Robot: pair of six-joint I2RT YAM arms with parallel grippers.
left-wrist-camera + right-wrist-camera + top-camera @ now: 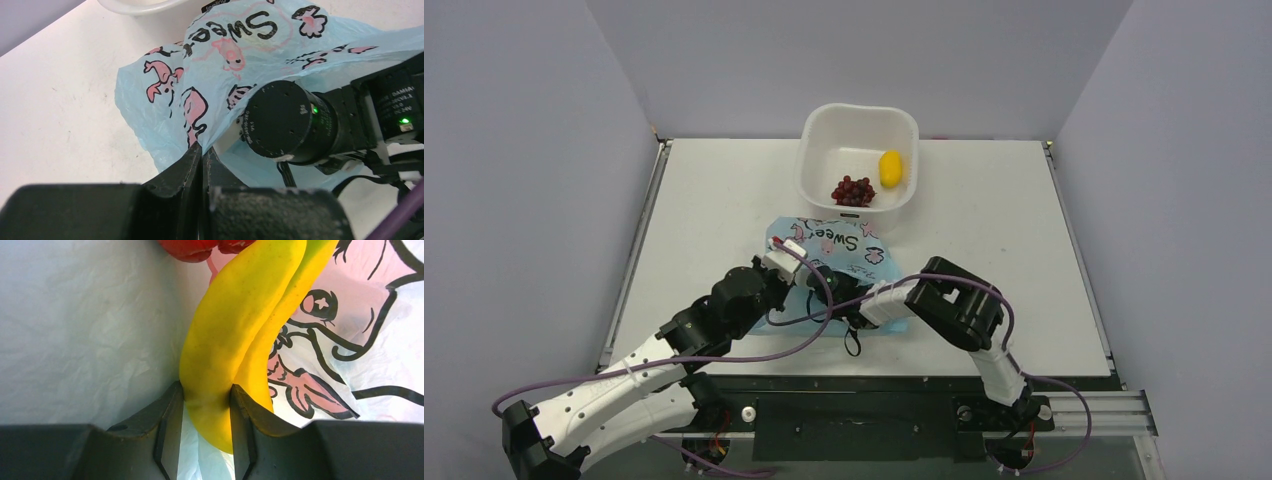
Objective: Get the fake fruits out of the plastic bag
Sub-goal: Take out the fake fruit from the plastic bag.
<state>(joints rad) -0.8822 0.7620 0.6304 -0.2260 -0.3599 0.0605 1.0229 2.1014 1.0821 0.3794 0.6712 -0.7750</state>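
Observation:
The light blue plastic bag (839, 250) lies on the table in front of the white tub; it also shows in the left wrist view (235, 55). My left gripper (202, 150) is shut on the bag's edge, pinching the film. My right gripper (206, 392) is inside the bag, hidden in the top view, and shut on the yellow bananas (240, 325). A small red fruit (200, 246) lies just beyond the bananas inside the bag. The yellow lemon (890, 167) and the dark red grape bunch (853, 190) lie in the tub.
The white square tub (814, 150) stands at the back middle of the table, touching the bag's far edge. My right arm's wrist motor (290, 122) pokes into the bag's mouth right beside my left fingers. Purple cables (824, 300) loop between the arms.

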